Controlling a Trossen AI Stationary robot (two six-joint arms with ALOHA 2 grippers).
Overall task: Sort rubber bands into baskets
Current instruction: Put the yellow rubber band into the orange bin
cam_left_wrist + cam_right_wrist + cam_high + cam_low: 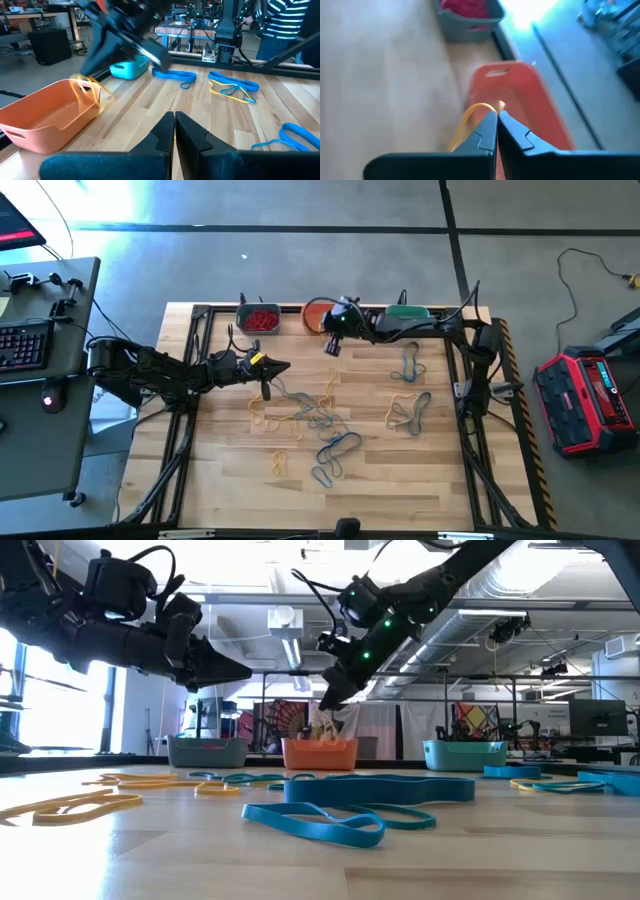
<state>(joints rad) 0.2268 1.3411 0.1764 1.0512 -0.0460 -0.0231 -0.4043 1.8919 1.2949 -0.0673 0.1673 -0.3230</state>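
My right gripper (497, 116) is shut on a yellow rubber band (468, 119) and hovers just above the orange basket (314, 316) at the table's far edge. A grey basket (259, 319) full of red bands stands to the left of the orange one. A teal basket (408, 312) stands to its right. Loose blue and yellow bands (336, 446) lie flat on the wood mid-table. My left gripper (283, 366) is shut on nothing and hangs in the air above the table's left middle, pointing roughly level toward the right. My right gripper pinches the yellow band between its two fingertips, and a loop of it (475, 109) curves out at one side. The fingers slant down toward the left. The band (89, 86) hangs slack below them at the orange basket's near wall; whether it touches the rim, I cannot tell.
Black frame rails (200, 330) run along the table's left, far and right sides. More bands lie at the right middle (410, 412) and near the front (280, 463). A desk with a keyboard (25, 345) stands left of the table, and a red case (585, 400) on the floor to its right.
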